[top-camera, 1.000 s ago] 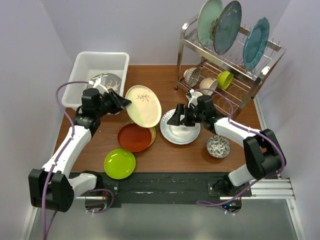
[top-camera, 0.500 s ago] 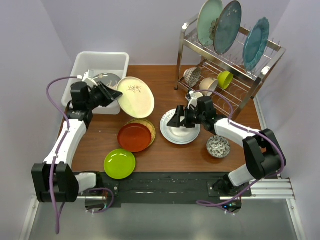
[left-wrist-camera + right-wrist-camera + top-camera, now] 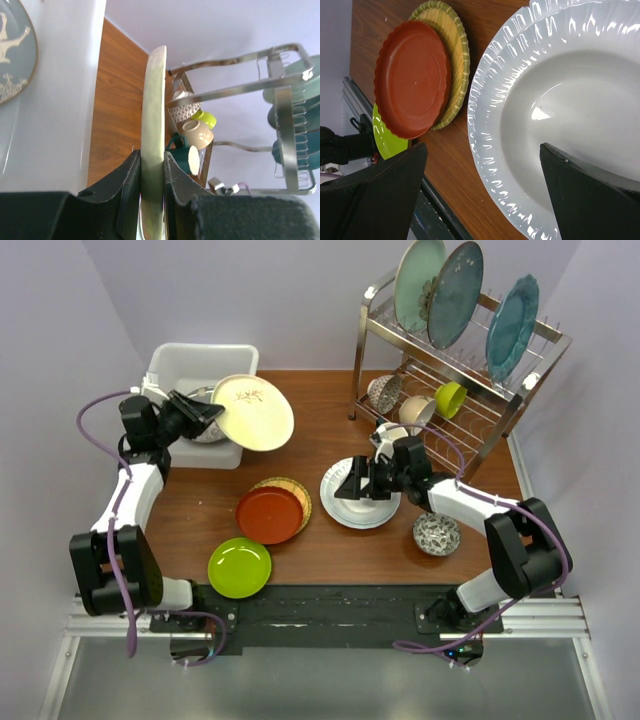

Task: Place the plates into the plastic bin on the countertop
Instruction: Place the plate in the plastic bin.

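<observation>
wood-grain surface (image 3: 330, 550) under plain pale walls, wire rack (image 3: 450, 390) at the far right, plastic bin (image 3: 175, 360) at the far left corner.

left hand (image 3: 208, 415): fingers pressed onto the rim of the cream plate (image 3: 253, 412), one pad on each face. the wrist view shows the plate edge-on between them. plate is tilted and off the surface, hanging over the bin's right wall, most of it outside the bin. grey plate (image 3: 15, 50) with the tree pattern lies flat inside the bin.

right hand (image 3: 358, 480): fingers spread wide, holding nothing, low over the white plate (image 3: 560, 115) with the ribbed rim, which lies flat on the surface.

waiting on the surface: red-brown plate (image 3: 268, 514) stacked on the woven yellow plate (image 3: 300, 490), lime green plate (image 3: 239, 567) near the front edge, a small patterned bowl (image 3: 437, 532) to the right.

handling notes (my judgement):
- plates look rigid, glazed and smooth, so likely slick between the pads and breakable if dropped.
- a rim pinch leaves the plate's whole weight hanging out to one side; it could swing in the grip.
- i would lower the cream plate close to the grey one before letting go.
- the white plate offers only its raised rim; one finger has to get under that lip, the other on top.
</observation>
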Tool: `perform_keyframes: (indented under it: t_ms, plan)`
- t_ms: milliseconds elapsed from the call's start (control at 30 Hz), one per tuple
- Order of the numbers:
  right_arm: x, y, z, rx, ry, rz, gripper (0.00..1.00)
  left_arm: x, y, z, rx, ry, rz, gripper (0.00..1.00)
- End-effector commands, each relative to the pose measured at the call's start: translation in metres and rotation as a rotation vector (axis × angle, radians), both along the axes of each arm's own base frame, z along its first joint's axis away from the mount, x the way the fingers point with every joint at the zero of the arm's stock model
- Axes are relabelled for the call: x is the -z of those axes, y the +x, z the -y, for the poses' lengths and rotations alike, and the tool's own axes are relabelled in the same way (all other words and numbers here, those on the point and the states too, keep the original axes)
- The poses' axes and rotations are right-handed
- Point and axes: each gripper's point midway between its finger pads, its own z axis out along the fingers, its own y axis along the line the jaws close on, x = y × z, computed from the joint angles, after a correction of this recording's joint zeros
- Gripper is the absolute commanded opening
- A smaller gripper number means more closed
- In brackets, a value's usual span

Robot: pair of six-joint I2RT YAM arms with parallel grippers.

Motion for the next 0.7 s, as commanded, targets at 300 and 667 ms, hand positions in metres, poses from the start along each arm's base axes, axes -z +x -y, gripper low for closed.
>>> perform_keyframes:
  t_ms: [300,667]
  plan:
    - [0.004,-0.006,-0.004,-0.047,0.004,-0.003,0.99,-0.093,0.035,-0.047,-0.128,-0.041,0.251,0.0]
    - [0.015,-0.014,-0.008,-0.067,0.003,-0.05,0.99,-0.106,0.039,-0.082,-0.374,-0.089,0.291,0.0]
